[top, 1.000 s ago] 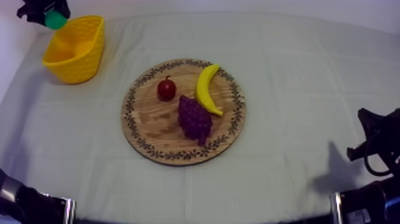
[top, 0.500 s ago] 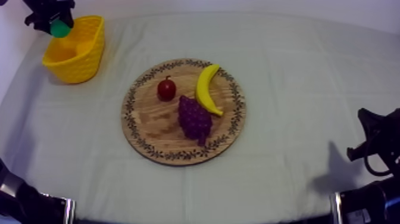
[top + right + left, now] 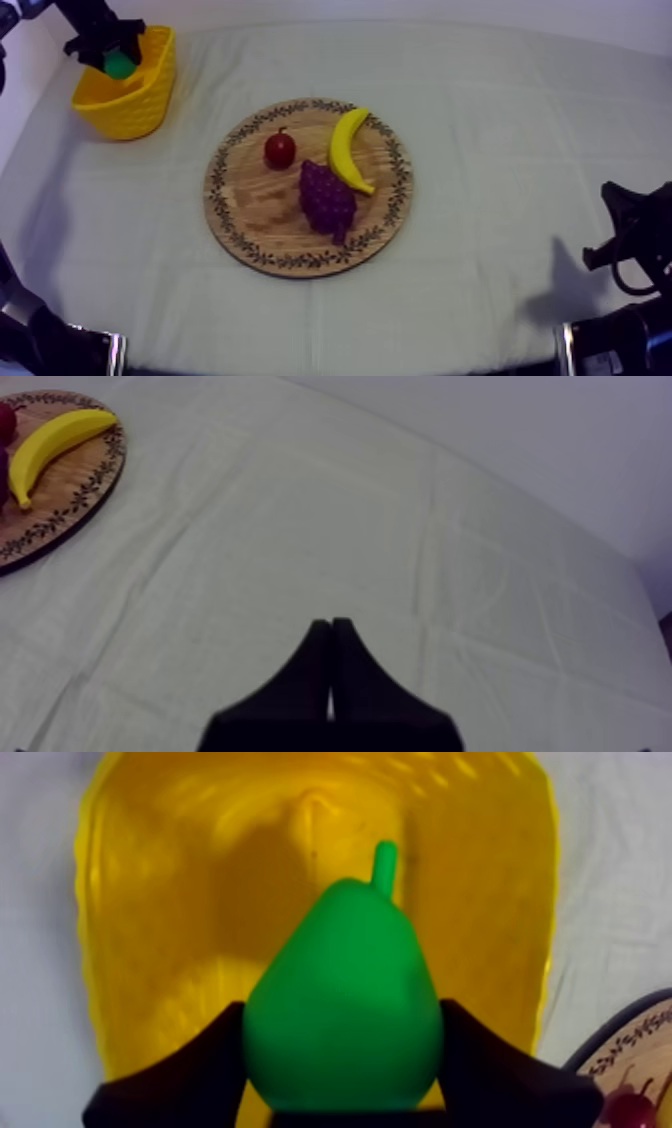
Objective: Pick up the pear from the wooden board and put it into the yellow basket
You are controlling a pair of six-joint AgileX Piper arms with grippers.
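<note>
table (image 3: 520,150): grey-white cloth, nothing on it has shifted over the last second; all the change is at its far left corner
wooden board (image 3: 255,215): mid-table, same place as before; the pear is no longer on it
yellow basket (image 3: 135,105): far left, not moved; its open mouth lies directly under the load in the left wrist view
left fingers (image 3: 195,1072): clenched on the pear, one on each flank of its wide lower half; a second ago they hung higher, over the basket's far left rim, and they have since come down and a little across over its mouth
right fingers (image 3: 315,676): pressed together on nothing, over bare cloth well apart from the board; unchanged
banana (image 3: 347,150): on the board's right half, untouched
bunch of grapes (image 3: 326,198): just beside the banana, untouched
pear (image 3: 345,1012): green, stem pointing away from the wrist, held above the basket's hollow, not yet resting in it
small red fruit (image 3: 279,150): on the board left of the banana, untouched
meaning: the carry looks finished; in my judgement only the release is left, and the drop should land well inside the rim
</note>
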